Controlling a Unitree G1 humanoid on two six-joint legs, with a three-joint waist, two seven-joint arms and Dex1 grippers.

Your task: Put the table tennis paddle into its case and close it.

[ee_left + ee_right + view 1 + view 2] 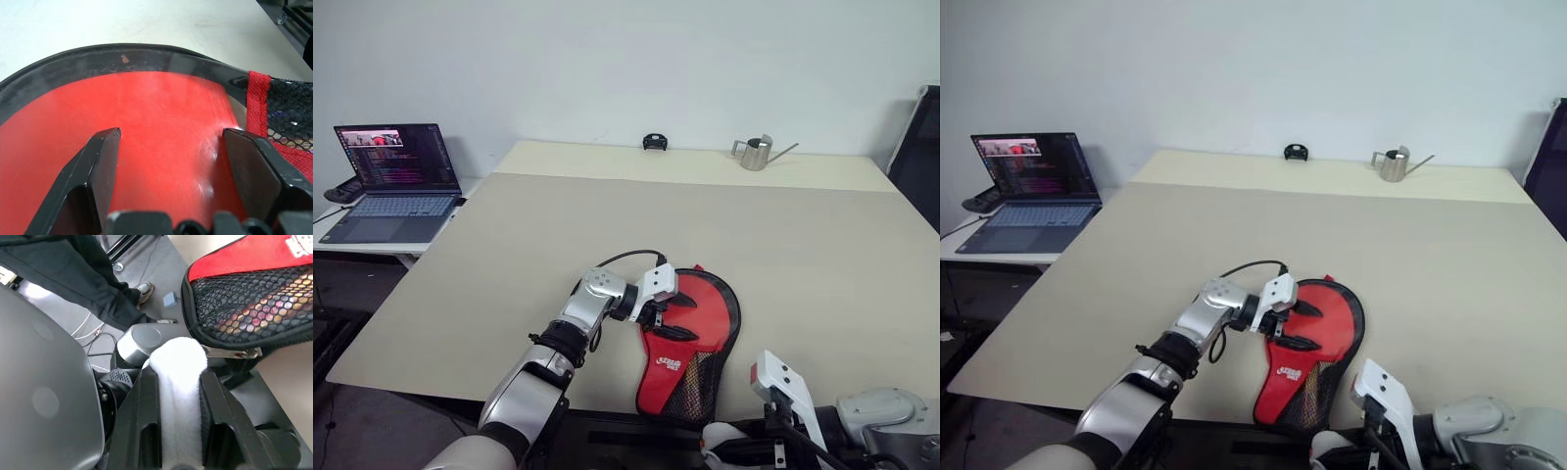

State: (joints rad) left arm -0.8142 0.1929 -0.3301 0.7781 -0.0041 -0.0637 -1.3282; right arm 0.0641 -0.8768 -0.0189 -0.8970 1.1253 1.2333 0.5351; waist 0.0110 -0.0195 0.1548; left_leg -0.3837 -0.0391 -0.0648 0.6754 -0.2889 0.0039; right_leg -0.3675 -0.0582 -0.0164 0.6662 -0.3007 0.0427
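Presently, paddle [700, 313]: red blade lies inside the case [728, 338] at the near tabletop [509, 245] edge.
Long axis: blade far, handle end near, under the mesh pocket.
Left gripper [668, 315]: jaws spread wide over the blade, gripping nothing; farther arm.
Right gripper [178, 396]: jaws closed on a white pad, near the zip pull [230, 352].

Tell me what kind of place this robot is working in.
Probably an indoor lab or test room, not a sports hall. A big plain beige table stands against a bare white wall, an open laptop with code on screen sits on a side desk, and cables trail across the grey floor.
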